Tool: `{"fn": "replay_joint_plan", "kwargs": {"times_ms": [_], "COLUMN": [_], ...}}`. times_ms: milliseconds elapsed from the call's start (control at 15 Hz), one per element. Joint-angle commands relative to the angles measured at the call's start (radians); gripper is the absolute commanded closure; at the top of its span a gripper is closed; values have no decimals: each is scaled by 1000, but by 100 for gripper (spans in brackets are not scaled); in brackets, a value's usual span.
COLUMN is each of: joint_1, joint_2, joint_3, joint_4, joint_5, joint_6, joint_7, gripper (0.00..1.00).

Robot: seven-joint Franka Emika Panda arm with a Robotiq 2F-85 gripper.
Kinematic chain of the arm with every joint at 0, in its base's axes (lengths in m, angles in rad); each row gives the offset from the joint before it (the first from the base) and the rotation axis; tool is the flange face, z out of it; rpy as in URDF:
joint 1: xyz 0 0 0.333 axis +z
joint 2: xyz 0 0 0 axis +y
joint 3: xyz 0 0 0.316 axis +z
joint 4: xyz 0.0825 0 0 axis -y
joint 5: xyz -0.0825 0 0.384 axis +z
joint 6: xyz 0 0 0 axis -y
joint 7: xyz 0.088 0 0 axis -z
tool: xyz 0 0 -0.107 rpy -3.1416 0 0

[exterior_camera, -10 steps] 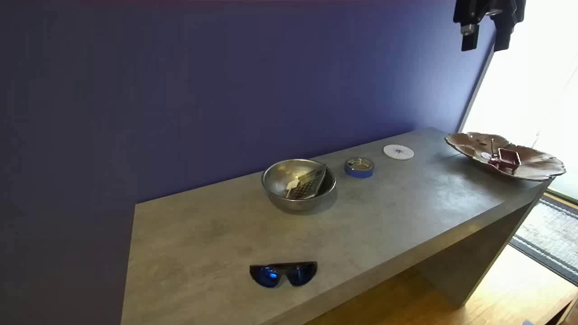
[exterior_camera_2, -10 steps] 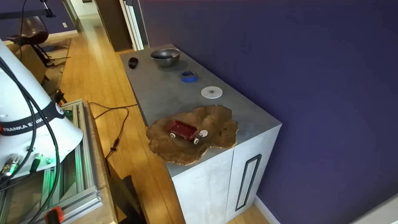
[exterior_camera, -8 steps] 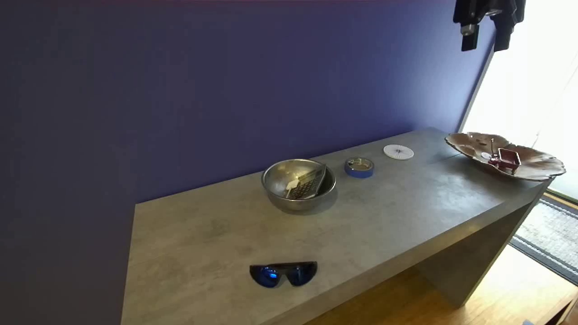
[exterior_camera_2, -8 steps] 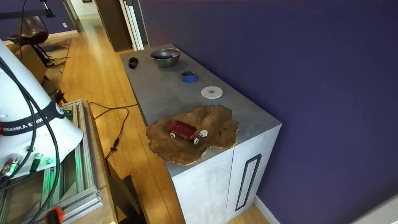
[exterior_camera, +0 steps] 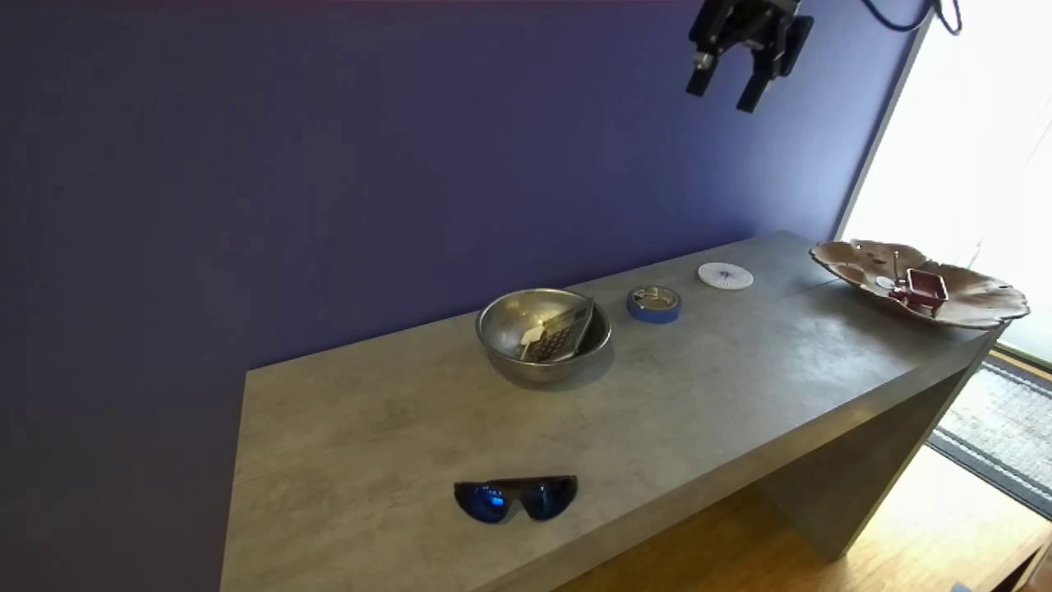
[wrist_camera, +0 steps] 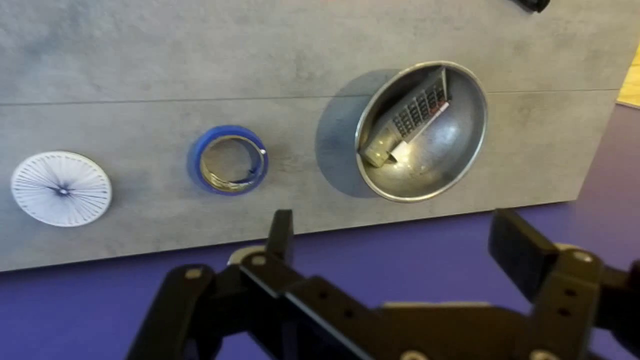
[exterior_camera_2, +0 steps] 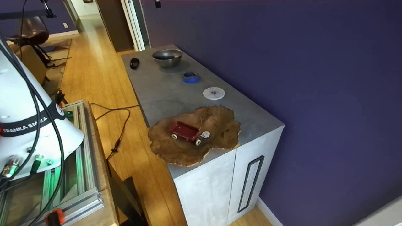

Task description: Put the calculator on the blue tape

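The grey calculator (exterior_camera: pixel 562 335) leans tilted inside the metal bowl (exterior_camera: pixel 534 373), its keys facing up. In the wrist view the calculator (wrist_camera: pixel 414 114) lies slantwise across the bowl (wrist_camera: pixel 452 150), with a small white piece beside it. In an exterior view the bowl's wall (exterior_camera_2: pixel 168 63) hides most of it. The blue tape roll (exterior_camera: pixel 654 315) lies flat on the counter beside the bowl; it also shows in the wrist view (wrist_camera: pixel 226 132) and in an exterior view (exterior_camera_2: pixel 191 80). My gripper (exterior_camera: pixel 725 94) is open and empty, high above the counter; its spread fingers (wrist_camera: pixel 392 216) show in the wrist view.
A white disc (exterior_camera: pixel 726 276) lies past the tape. A brown wooden platter (exterior_camera_2: pixel 220 138) with a red toy wagon (exterior_camera_2: pixel 185 131) sits at the counter's end. Dark sunglasses (exterior_camera: pixel 516 499) lie near the front edge. A purple wall (exterior_camera: pixel 370 164) runs along the counter's back.
My gripper has moved left toward the tape and bowl in an exterior view and is now tilted. The objects on the counter have not moved.
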Motion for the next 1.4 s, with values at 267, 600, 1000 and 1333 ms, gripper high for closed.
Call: {"fn": "replay_joint_plan", "kwargs": {"times_ms": [267,600,1000,1333], "joint_1": [43,52,130,156], "joint_2": [231,271,394,437], "joint_3": [-5,-24,-84,-80], "joint_4": [83,103,102,97], "joint_5": [186,185,45,45], "joint_6": [57,95,290,272], "joint_7": [-144,-20,365,513], "gripper": [0,0,0,0]}}
